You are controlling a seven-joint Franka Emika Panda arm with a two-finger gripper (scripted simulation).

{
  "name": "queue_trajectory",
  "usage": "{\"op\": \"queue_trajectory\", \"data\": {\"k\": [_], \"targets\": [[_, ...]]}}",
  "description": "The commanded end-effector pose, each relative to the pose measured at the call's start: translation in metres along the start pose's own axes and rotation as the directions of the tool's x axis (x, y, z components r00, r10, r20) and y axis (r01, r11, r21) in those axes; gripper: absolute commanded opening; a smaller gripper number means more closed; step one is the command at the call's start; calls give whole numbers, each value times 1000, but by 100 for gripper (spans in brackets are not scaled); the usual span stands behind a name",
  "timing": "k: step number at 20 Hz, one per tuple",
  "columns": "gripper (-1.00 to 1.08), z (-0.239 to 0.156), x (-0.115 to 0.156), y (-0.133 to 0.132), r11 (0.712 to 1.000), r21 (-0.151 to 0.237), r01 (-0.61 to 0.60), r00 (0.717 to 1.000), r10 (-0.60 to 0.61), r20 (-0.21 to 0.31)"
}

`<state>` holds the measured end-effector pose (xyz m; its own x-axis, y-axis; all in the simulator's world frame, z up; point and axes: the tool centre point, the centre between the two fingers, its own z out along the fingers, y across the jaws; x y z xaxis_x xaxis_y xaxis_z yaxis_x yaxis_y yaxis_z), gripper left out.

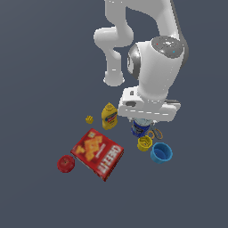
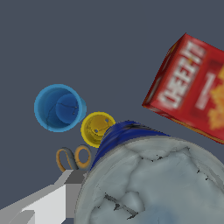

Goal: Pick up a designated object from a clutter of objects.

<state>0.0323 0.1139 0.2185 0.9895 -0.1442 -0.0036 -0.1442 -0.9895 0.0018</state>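
Blue can [image 1: 140, 128] at centre-right of exterior view, directly under gripper [image 1: 143, 121]; pale top [image 2: 153, 183] fills lower right of wrist view. One finger [image 2: 52, 201] beside can; whether fingers are clamped, cannot tell. Yellow cup [image 1: 144, 143], blue cup [image 1: 160, 152] just below-right; cracker box [image 1: 97, 153] lower left.

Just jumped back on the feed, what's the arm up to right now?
The arm has its gripper directly over the dark blue can, which fills the wrist view up close. One gripper finger shows beside the can, but whether the gripper has closed on it cannot be told. The yellow cup, light-blue cup and scissors sit close by; the red cracker box lies further off.
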Motion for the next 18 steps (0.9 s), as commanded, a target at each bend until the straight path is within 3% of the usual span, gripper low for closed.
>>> {"op": "queue_trajectory", "data": {"k": [1, 18], "targets": [[-100, -25, -13, -2, 1000, 1, 0, 1000, 0, -4], [-100, -175, -96, -18, 1000, 0, 0, 1000, 0, -4]]}}
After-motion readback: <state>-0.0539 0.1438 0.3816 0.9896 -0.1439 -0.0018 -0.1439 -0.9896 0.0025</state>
